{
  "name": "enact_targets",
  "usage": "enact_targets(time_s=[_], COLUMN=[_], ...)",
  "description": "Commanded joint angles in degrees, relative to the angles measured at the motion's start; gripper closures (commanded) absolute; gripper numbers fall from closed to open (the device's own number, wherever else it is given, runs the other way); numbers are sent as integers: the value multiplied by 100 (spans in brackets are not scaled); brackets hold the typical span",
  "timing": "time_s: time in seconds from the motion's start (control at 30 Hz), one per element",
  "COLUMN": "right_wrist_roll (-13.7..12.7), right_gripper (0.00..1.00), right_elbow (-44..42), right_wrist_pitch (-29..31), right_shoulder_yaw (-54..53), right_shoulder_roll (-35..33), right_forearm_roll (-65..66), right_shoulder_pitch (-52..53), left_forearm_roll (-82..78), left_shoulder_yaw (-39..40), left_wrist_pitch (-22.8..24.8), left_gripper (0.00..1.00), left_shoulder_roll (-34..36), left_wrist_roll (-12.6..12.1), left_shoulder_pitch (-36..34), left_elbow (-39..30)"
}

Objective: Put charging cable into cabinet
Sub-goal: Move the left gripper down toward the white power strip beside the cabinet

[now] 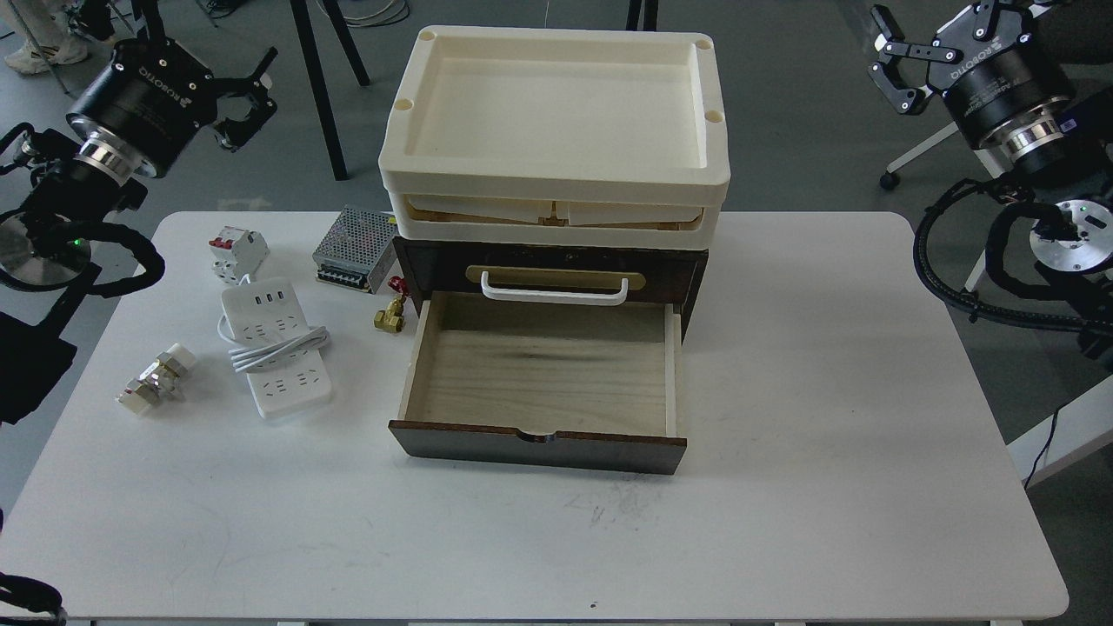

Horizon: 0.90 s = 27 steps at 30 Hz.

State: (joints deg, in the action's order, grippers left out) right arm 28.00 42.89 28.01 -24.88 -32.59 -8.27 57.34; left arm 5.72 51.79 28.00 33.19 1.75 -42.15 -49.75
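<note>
Charging cable on table left of cabinet, drawer pulled out, empty. Both grippers – left, right – raised, spread, holding nothing. Grab strip crosswise w/ left, pinning cord.

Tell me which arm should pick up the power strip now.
Left, probably. The power strip lies on the table left of the open drawer, on the left gripper's side. The right gripper hangs far to the right of the cabinet.
</note>
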Motion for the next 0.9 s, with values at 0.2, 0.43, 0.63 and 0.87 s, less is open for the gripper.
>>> enact_targets(time_s=[0.2,0.43,0.63,0.87], right_wrist_roll=[0,0,0,0], right_gripper=[0,0,0,0], right_elbow=[-9,-9,-9,-167], right_wrist_pitch=[-1,-1,-1,-1], right_shoulder_yaw=[-140,-166,-220,-263], right_shoulder_roll=[51,51,33,-55], right_forearm_roll=[-8,-8,-8,-34], right_shoulder_pitch=[-39,-30,-39,-118], left_forearm_roll=[332,1476,1458,240], left_shoulder_yaw=[68,191,428,305], left_wrist_pitch=[0,0,0,0], left_gripper=[0,0,1,1], left_shoulder_roll=[64,-550,115,2057], left_wrist_roll=[132,1070,2154,2154], left_shoulder_pitch=[67,295,515,585], left_elbow=[612,1749,1137,-946])
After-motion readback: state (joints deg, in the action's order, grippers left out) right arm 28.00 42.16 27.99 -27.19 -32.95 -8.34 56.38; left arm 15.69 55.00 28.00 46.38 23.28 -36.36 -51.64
